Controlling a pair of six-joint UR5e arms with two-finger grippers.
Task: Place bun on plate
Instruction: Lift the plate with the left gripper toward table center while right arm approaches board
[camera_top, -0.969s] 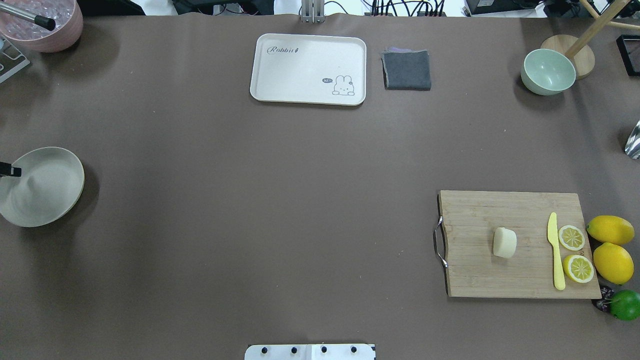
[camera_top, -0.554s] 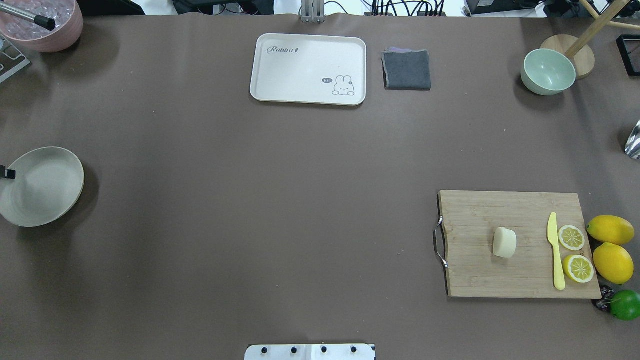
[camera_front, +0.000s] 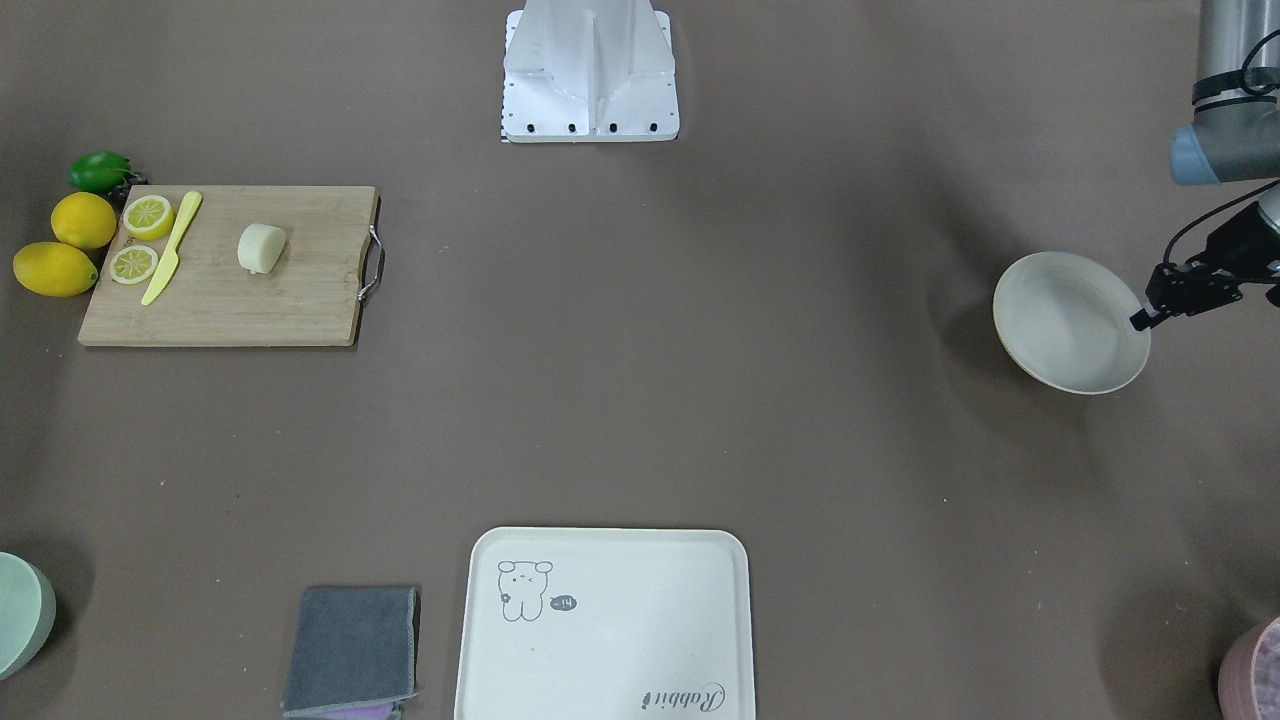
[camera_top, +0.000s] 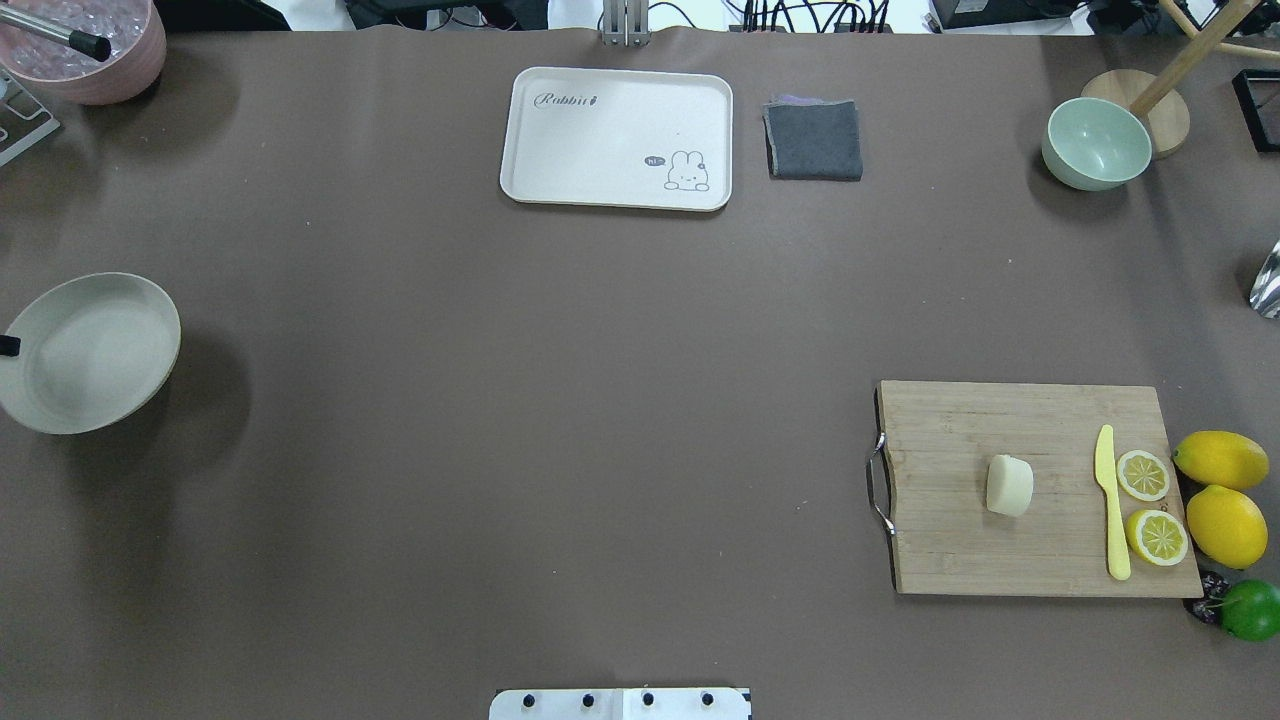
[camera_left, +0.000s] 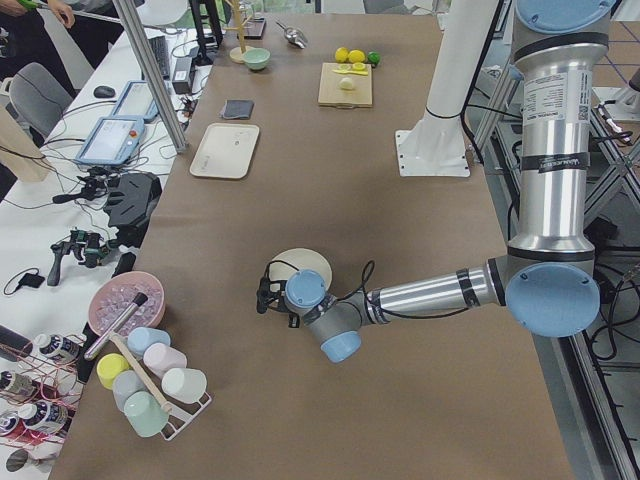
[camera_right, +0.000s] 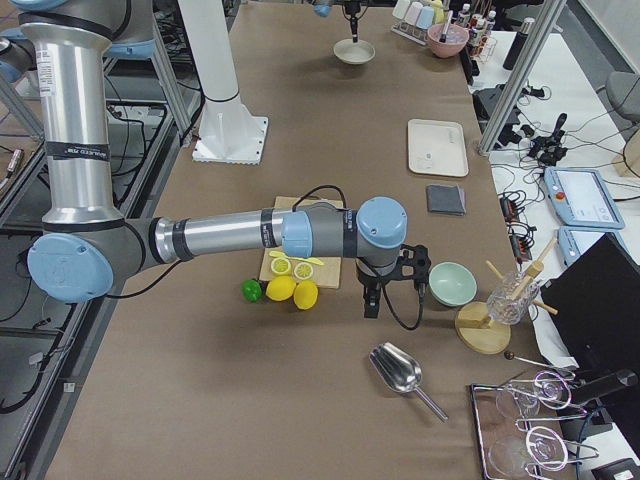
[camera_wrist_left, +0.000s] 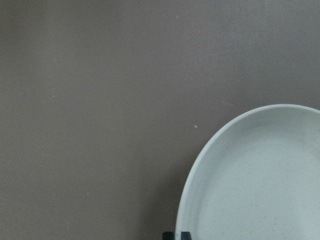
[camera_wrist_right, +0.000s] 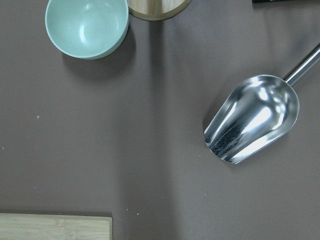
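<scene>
One pale, smooth bun (camera_top: 1009, 485) (one end flat) lies on the board (camera_top: 950, 545); our left tool (camera_front: 1140, 321) grips the plate (camera_front: 1060, 320); right tool (camera_right: 369, 308), open and empty.

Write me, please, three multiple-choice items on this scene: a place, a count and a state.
1. Where is the bun? A) on the cutting board B) on the rabbit tray C) in the green bowl
2. How many lemon halves lie on the board? A) one B) two C) four
3. The plate is: A) empty B) holding the bun C) upside down
Answers: 1A, it sits mid-board; 2B, two cut faces beside the knife; 3A, its bare inside shows.
</scene>
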